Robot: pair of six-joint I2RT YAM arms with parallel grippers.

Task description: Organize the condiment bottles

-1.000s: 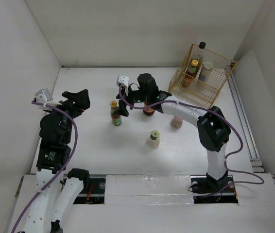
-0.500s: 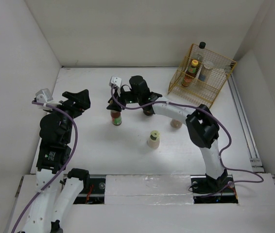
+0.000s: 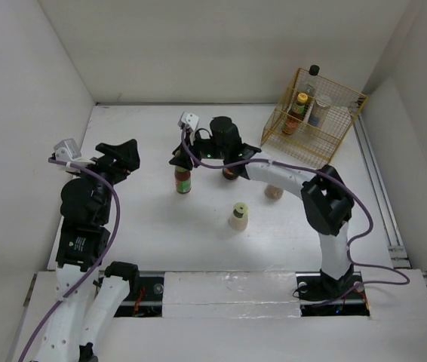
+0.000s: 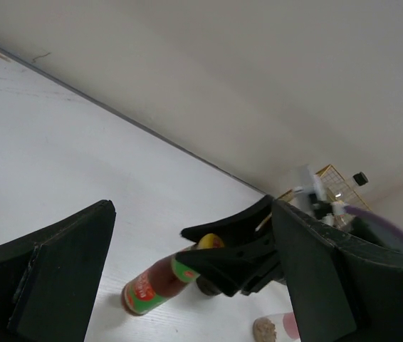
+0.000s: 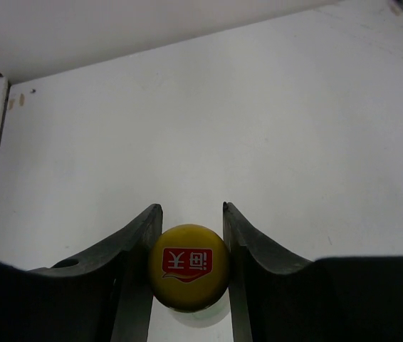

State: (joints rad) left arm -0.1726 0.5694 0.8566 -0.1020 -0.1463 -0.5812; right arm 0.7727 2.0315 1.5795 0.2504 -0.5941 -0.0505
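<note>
A yellow-capped bottle (image 3: 182, 181) with a red-green label stands left of centre; its cap (image 5: 189, 267) sits pinched between my right gripper's (image 5: 191, 208) fingers. From above, the right gripper (image 3: 181, 161) covers the bottle's top. A dark jar (image 3: 230, 173), a pink-capped jar (image 3: 274, 192) partly under the right arm, and a cream-capped bottle (image 3: 238, 216) stand on the table. My left gripper (image 3: 120, 157) hangs open and empty at the left; in its view (image 4: 191, 205) the held bottle (image 4: 155, 285) shows between its fingers, far off.
A yellow wire basket (image 3: 333, 132) stands at the back right, holding an orange-capped bottle (image 3: 299, 111), a silver-capped jar (image 3: 321, 110) and a black-capped bottle (image 3: 314, 71). White walls close in the table on the left, back and right.
My right gripper closed on the yellow-capped bottle's cap. The left arm has not moved.
</note>
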